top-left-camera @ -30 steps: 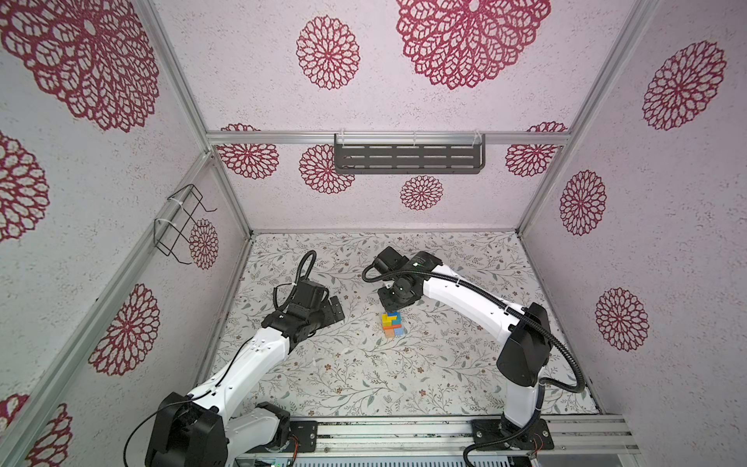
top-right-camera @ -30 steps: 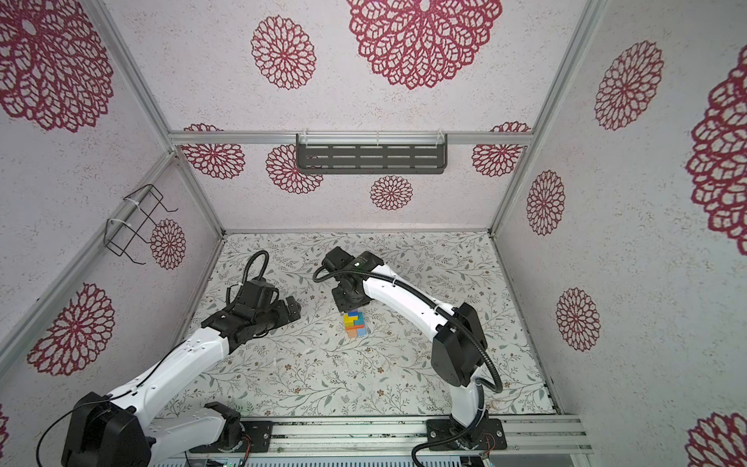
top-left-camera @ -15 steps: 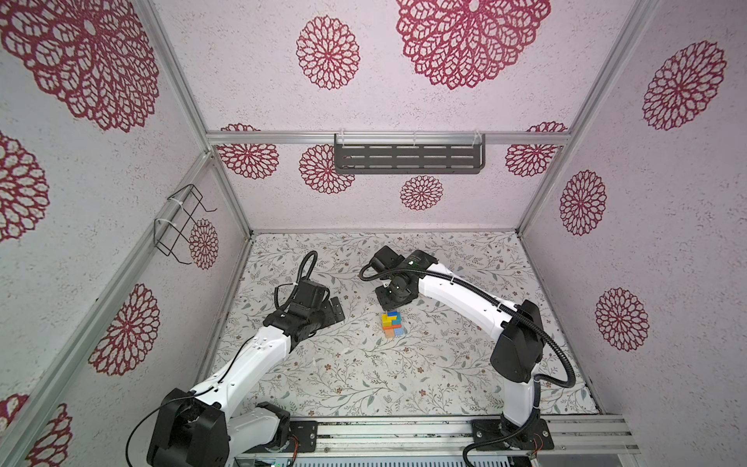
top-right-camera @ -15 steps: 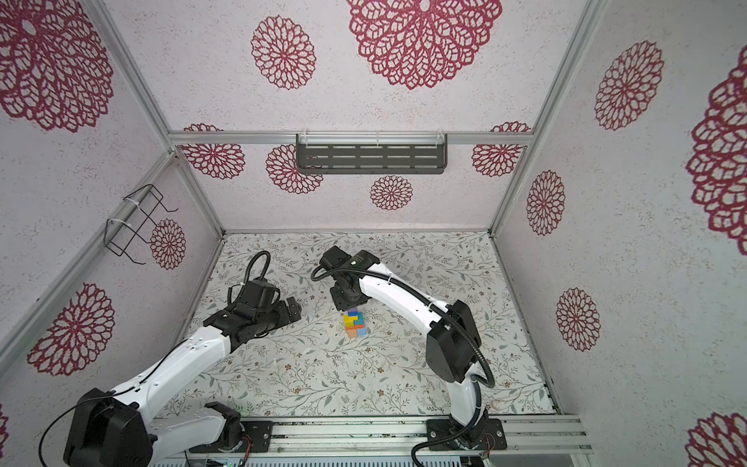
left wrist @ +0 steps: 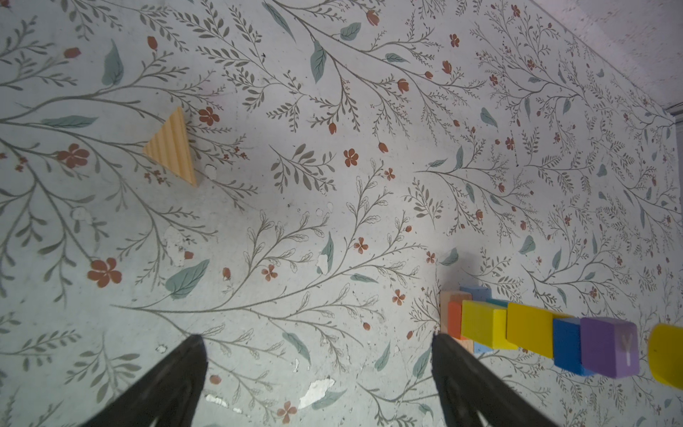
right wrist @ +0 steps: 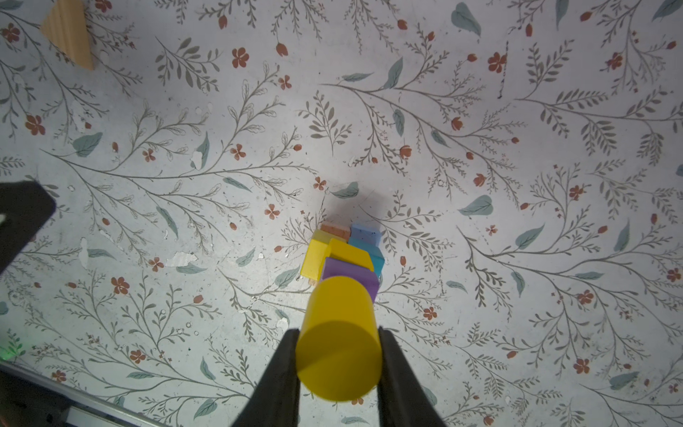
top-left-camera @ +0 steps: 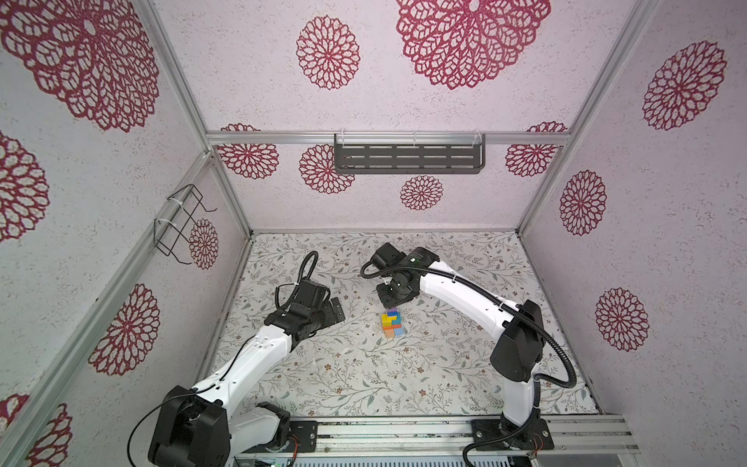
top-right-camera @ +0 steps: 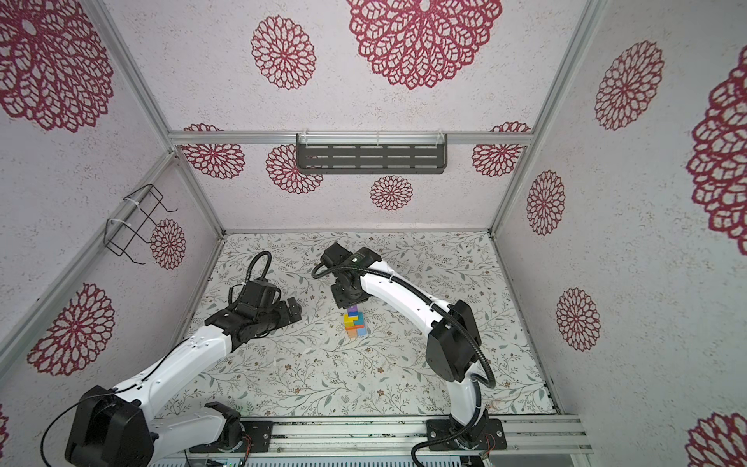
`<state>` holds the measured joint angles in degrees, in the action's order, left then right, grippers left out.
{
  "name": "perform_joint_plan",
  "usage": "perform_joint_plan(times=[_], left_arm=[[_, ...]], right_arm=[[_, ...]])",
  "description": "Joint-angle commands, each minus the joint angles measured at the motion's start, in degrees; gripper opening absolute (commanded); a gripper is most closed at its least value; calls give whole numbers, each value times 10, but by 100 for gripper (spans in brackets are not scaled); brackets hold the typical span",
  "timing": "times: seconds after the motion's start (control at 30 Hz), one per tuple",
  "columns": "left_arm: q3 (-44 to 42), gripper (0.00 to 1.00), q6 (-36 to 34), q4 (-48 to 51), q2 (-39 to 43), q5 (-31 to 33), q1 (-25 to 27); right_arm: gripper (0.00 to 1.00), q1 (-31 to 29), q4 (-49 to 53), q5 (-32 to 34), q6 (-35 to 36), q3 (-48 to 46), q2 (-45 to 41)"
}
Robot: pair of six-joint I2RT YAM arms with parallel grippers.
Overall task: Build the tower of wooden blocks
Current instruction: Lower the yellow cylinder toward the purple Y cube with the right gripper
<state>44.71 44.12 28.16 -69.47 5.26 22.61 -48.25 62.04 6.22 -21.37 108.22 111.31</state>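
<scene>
Overhead, in both top views, two arms reach over one flowered counter (top-left-camera: 364, 384). One wood block tower (top-left-camera: 391, 323) stands near the counter's middle, between the arms. It is purple on top, yellow and orange below, tan and light blue at the foot. The right arm's wrist hangs just behind the tower, and its grasping end is hidden from above. The left fingers (top-left-camera: 336, 309) sit apart from the tower, on its left.

Through the left wrist camera, the two left fingers (left wrist: 177, 377) stand wide, with only bare counter between them. The wood block tower (left wrist: 517, 329) shows one tan block, one orange, two yellow, one blue and one purple cube (left wrist: 610, 347) marked with a pale Y. Light blue and teal pieces are partly hidden. One yellow cylinder (left wrist: 667, 355) sits just past the purple cube, a thin gap between them. One ridged tan triangle (left wrist: 172, 148) lies flat, well apart from the tower.

Through the right wrist camera, the two right fingers (right wrist: 281, 377) clamp the yellow cylinder (right wrist: 338, 340) from both sides, directly over the tower (right wrist: 343, 255). The triangle (right wrist: 68, 33) lies far off.
</scene>
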Motion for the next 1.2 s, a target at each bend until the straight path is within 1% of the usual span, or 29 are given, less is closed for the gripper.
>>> perform_joint_plan(times=[0.0, 0.57, 0.83, 1.17], left_arm=[[4, 97, -3, -8, -4, 6, -2], [2, 97, -4, -8, -4, 6, -2], [3, 97, -5, -7, -6, 5, -3], [2, 97, -6, -7, -6, 6, -4]], right_arm=[[21, 3, 25, 6, 12, 23, -2], [21, 3, 29, -1, 15, 31, 12], [21, 3, 29, 7, 14, 31, 13], [29, 3, 28, 11, 15, 31, 16]])
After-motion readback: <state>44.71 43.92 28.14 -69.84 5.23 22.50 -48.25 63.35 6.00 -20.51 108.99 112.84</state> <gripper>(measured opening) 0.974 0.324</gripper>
